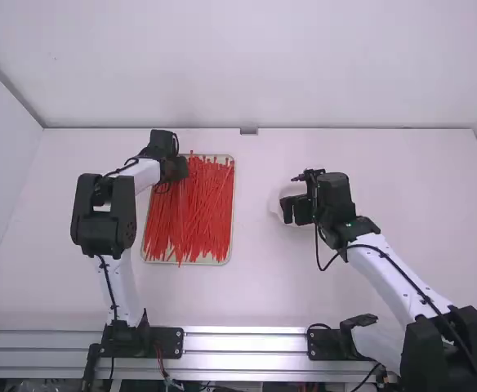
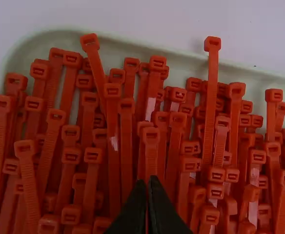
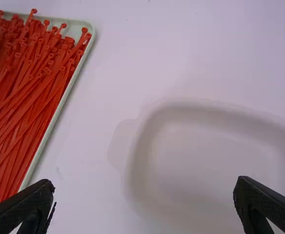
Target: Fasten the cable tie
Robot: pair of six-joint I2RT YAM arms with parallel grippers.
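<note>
My left tool [image 2: 147,184] is pressed together, its tips down among the heads of the orange cable ties [image 2: 132,146] at the tray's far left corner. A thin orange sliver shows between the tips; I cannot tell whether a tie is truly pinched there. The ties lie heaped lengthwise in the pale green tray [image 2: 181,58], heads toward its far rim, and two heads ride up onto that rim.

My right tool [image 3: 143,187] is spread wide and hangs to the right of the tray, apart from it, over a shallow white dish [image 3: 206,156] with rounded corners and a small tab on the side facing the tray. The dish's smooth white floor shows between my fingers.

A band of white surface [image 1: 369,163] runs between the tray's right rim and the dish, and more stretches right of the dish and beyond the tray's far rim to the wall.
</note>
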